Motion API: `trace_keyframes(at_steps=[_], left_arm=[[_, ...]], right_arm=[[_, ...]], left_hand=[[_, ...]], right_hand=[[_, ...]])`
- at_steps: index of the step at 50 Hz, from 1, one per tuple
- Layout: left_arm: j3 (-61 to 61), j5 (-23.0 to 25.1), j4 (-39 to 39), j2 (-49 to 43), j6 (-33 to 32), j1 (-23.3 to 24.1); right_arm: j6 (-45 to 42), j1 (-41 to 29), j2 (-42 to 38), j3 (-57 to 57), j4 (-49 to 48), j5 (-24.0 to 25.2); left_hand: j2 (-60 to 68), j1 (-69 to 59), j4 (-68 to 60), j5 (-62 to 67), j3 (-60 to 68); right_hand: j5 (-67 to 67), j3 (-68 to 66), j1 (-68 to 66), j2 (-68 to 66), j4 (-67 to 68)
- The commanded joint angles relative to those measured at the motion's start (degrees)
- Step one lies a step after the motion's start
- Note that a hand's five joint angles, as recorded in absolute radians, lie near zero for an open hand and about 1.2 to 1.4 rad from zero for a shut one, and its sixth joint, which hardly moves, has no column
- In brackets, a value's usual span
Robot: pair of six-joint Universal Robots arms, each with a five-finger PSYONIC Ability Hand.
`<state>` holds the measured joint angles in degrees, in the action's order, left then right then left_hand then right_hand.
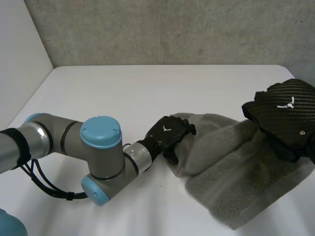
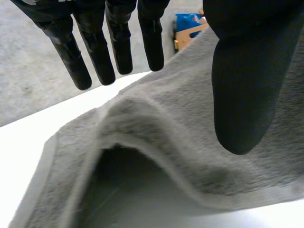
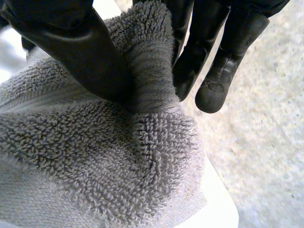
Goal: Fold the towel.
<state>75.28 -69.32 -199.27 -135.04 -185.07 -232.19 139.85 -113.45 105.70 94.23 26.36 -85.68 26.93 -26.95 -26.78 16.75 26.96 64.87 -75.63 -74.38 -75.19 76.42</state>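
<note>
Towel (image 1: 231, 167) edge in right hand (image 1: 288, 115)

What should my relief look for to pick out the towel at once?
On the white table, look toward the robot's right arm. The towel is the grey, fluffy cloth lying rumpled there, one end pinched in the right hand, with the left hand at its opposite edge. Its soft looped pile sets it apart from the hard black hands.

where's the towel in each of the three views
Head view: towel lies on the white table, between the left hand and the right hand.
Left wrist view: towel humped under the left hand's straight fingers.
Right wrist view: towel fold pinched between the right hand's thumb and fingers.
Shared landmark: the white table.
</note>
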Motion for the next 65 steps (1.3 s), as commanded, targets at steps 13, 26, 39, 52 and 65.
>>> trace_keyframes(at_steps=[13, 26, 39, 52, 65], left_arm=[[1.8, -2.9, -0.7, 1.4, -0.1, -0.6], [4.5, -2.9, 0.1, 5.8, -0.2, -0.7], [7.1, -2.9, 5.6, 5.7, -8.7, -0.5], [4.0, -3.9, 5.4, 3.0, -10.7, -0.5], [0.2, -4.1, 5.4, -0.4, -10.7, -0.4]], right_arm=[[0.2, 14.8, -2.3, -1.3, -8.9, 3.1], [8.8, 24.0, -5.5, -1.5, -15.1, 4.4], [8.9, 23.5, -7.3, 0.6, -15.5, 4.3], [9.1, 23.4, -7.7, 4.2, -16.7, 7.1], [9.0, 23.7, -7.8, 6.4, -18.1, 7.3]], left_hand=[[5.2, -5.1, -5.3, 5.3, 5.1], [4.0, -4.0, -4.1, 4.1, 3.9], [-7.8, 7.8, 7.7, -7.6, -7.8], [-3.4, 3.5, 3.3, -3.3, -3.5], [2.8, -2.8, -2.9, 3.0, 2.8]], right_hand=[[5.1, -4.4, -5.6, -4.8, 3.6], [5.1, -4.4, -5.6, -4.8, 3.6], [5.1, -4.4, -5.6, -4.8, 3.6], [5.1, -4.4, -5.6, -4.8, 3.6], [5.1, -4.4, -5.6, -4.8, 3.6]])
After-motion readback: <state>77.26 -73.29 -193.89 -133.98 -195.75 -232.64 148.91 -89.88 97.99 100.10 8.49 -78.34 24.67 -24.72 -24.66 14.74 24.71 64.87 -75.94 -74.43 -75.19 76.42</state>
